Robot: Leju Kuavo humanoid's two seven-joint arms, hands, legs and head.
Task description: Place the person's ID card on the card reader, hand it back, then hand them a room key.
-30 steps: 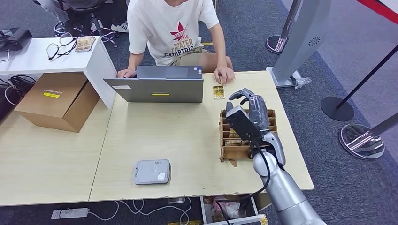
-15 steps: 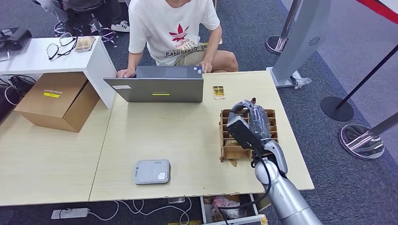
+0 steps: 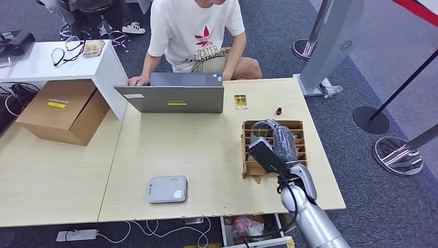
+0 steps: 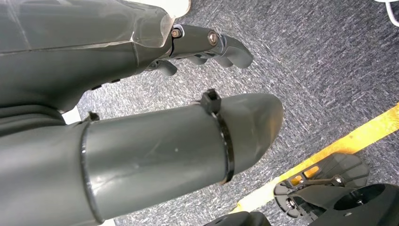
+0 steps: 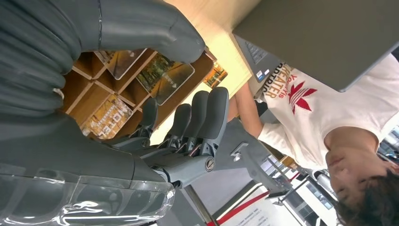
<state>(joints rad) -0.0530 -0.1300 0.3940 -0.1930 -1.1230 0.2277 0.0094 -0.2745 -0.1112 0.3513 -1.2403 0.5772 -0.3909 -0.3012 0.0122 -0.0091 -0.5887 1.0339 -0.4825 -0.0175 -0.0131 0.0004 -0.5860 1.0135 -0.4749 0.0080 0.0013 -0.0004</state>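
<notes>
Nearest, on the surface [image 3: 206, 155]: grey card reader [image 3: 167, 189], nothing on it. Further along, right hand [image 3: 274, 142] poised over the cardboard key rack [image 3: 247, 155], fingers [image 5: 207, 117] spread and holding nothing. Room key cards [image 5: 164, 75] upright in the slots beneath. Probably the key-fetching step; next, lower and pinch 1 card. Beyond, ID card [image 3: 240, 101] flat beside the laptop [image 3: 173, 98], near the seated person [image 3: 199, 36]. Left hand [image 4: 207, 44] hanging over carpet, fingers loosely apart, empty.

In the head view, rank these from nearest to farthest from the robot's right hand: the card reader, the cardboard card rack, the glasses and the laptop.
From the right hand:
1. Cardboard card rack, directly under the hand.
2. Laptop, at the table's far edge, toward the person.
3. Card reader, near edge, on the hand's left.
4. Glasses, on the white side desk, far left.
</notes>
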